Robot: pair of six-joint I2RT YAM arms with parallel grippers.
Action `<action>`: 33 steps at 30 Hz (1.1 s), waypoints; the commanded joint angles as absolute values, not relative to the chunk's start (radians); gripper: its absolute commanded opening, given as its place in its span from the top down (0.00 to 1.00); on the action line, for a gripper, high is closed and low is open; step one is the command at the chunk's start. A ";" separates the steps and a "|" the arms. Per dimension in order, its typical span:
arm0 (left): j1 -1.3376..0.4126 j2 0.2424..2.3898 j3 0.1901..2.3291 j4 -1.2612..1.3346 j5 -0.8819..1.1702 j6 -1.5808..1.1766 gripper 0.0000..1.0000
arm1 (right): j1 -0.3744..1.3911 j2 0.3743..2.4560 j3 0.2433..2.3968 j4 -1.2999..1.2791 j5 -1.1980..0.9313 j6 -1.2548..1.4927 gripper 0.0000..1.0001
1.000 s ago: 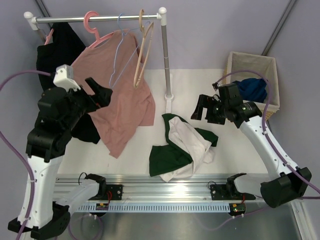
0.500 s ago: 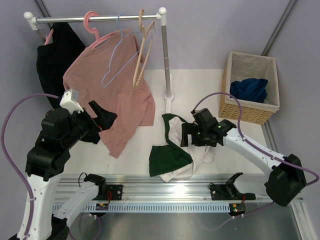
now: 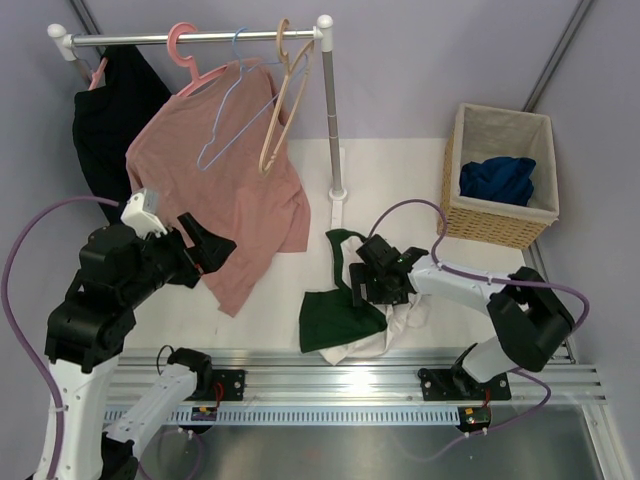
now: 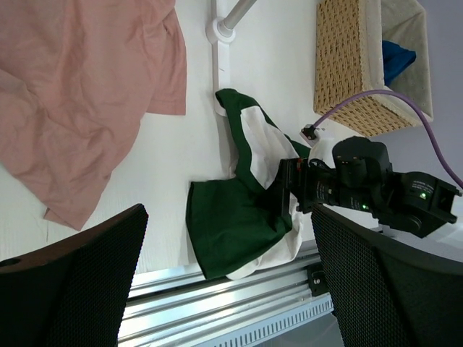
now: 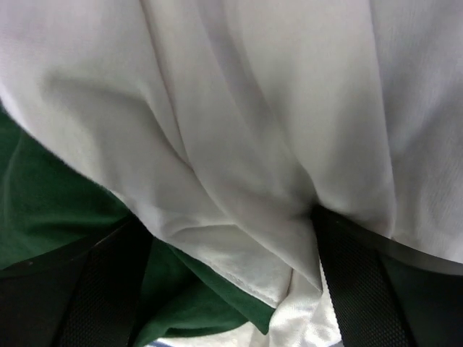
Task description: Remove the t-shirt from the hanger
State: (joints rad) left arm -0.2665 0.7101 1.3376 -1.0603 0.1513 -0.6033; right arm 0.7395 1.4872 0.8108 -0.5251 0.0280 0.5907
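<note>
Centre of worktop point(image 3: 270, 290), at 6 o'clock from the foot of the rack post point(image 3: 333, 120): t-shirt point(image 3: 345, 318) lies in a crumpled heap. Its green part is toward 7 o'clock and its white body is bunched toward 3 o'clock. It is off the hanger point(image 3: 225, 130). That light-blue wire hanger hangs on the rail point(image 3: 200, 38), at 11 o'clock from the heap, with no garment on it. It hangs in front of the pink shirt point(image 3: 240, 200).

Right arm point(image 3: 455, 283) reaches in from 3 o'clock, and the right jaws are down on the heap's 3 o'clock part. Right wrist view: t-shirt point(image 5: 239, 108) fills the frame, white folds over green. The pads point(image 5: 362, 289) are spread wide and pressed into the cloth, with a white fold lying loose between them, not pinched. Right jaws: released.

Left arm point(image 3: 110, 290) stands at 9 o'clock from the heap, well apart from it. Left jaws: released, spread wide, holding no cloth. They are high above the worktop, overlapping the pink shirt's lower part in the top view; whether they touch it cannot be told. Left wrist view: the pads point(image 4: 79, 289) frame the t-shirt point(image 4: 231, 224) beyond them.

Surface: white worktop, with an aluminium track point(image 3: 350, 375) along its 6 o'clock edge. Wicker basket point(image 3: 495, 225) sits at 2 o'clock from the heap, with blue cloth point(image 3: 497, 180) inside. Also on the rail: pink hanger point(image 3: 190, 60) carrying the pink shirt, wooden hanger point(image 3: 275, 120), and a black garment point(image 3: 105, 130) at the 9 o'clock end. Walls are plain lilac-grey.
</note>
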 commanded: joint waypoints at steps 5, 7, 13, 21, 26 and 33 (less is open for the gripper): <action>-0.264 0.715 1.413 -1.072 0.172 -0.597 0.01 | 0.813 1.725 0.896 -0.529 0.063 0.722 0.57; -0.264 0.724 1.451 -1.080 0.170 -0.583 0.01 | 0.813 1.735 0.933 -0.526 0.035 0.741 0.94; -0.264 0.776 1.564 -1.114 0.167 -0.561 0.01 | 0.813 1.602 1.096 -0.662 0.110 0.724 1.00; -0.264 0.779 1.660 -1.085 0.206 -0.636 0.01 | 0.744 1.404 1.676 -1.084 0.500 0.644 1.00; -0.264 0.764 1.643 -1.054 0.239 -0.675 0.01 | 0.559 1.379 1.934 -1.124 0.580 0.585 1.00; -0.264 0.769 1.655 -1.051 0.255 -0.673 0.01 | 0.352 1.477 2.261 -1.040 0.725 0.445 1.00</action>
State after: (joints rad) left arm -0.2665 0.7738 1.6360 -1.0977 0.2157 -0.6571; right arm 0.4088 1.4246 2.1670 -1.0660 0.5892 0.5175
